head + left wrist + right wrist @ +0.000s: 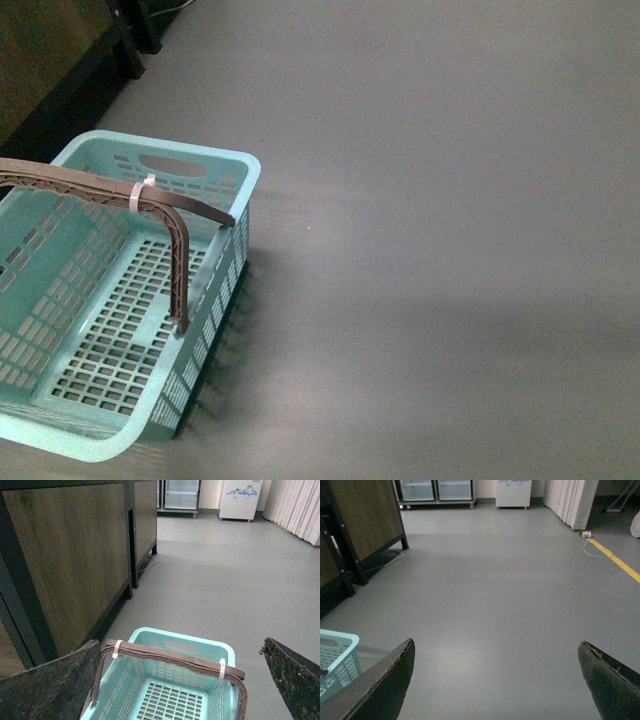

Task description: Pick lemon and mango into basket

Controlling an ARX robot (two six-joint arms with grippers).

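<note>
Floor (450, 250): smooth grey, dull sheen. Basket (225, 285) stands upright on it at front-left, with brown handles (178, 262) raised and zip-tied. Wood-panelled cabinets (65, 555) on black frames line the left side. Pale curtain (570, 500) and yellow floor line (615, 560) far right. Left gripper (180, 647) spread wide above the basket, holding nothing. Right gripper (496, 644) spread wide over the floor, holding nothing.

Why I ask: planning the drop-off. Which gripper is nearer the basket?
The left gripper: its wrist view shows the basket right between its fingers, while the right gripper faces bare floor, basket only at the edge.
</note>
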